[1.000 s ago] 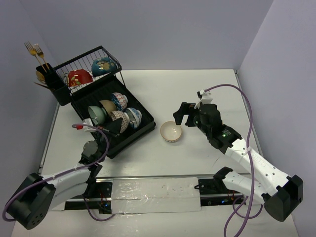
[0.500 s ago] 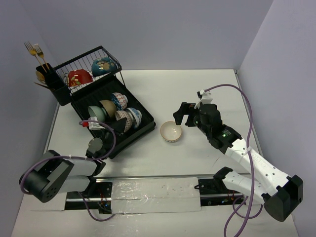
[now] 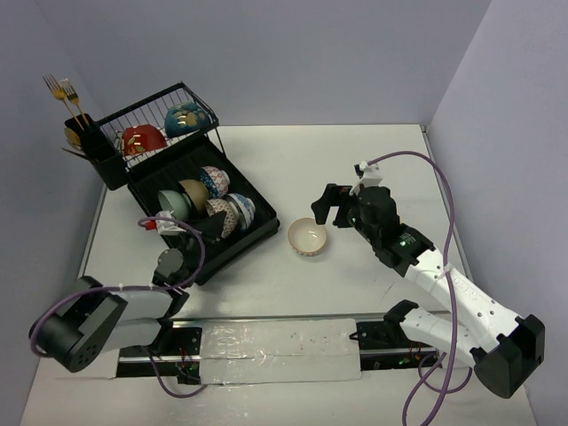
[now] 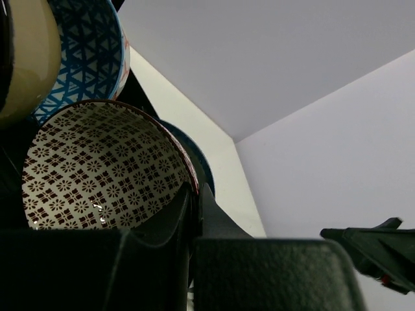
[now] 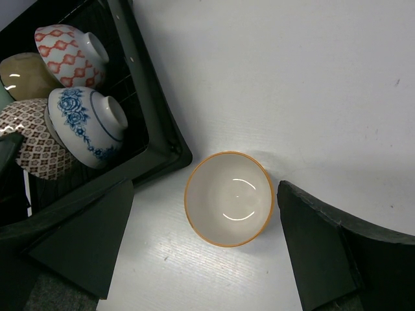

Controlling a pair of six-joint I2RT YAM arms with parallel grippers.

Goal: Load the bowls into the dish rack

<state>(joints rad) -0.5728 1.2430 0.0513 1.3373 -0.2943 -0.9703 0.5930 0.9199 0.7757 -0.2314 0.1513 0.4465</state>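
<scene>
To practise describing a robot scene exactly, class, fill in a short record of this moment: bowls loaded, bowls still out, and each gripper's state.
upper tier: red bowl and teal bowl in the dish rack
lower tray: cluster of bowls, among them a brown-patterned bowl
still out: one cream bowl with an orange rim, upright on the table, right of the rack
right gripper: open, held well above the table near the cream bowl
left gripper: shut, at the brown-patterned bowl's rim; a grip cannot be told
</scene>
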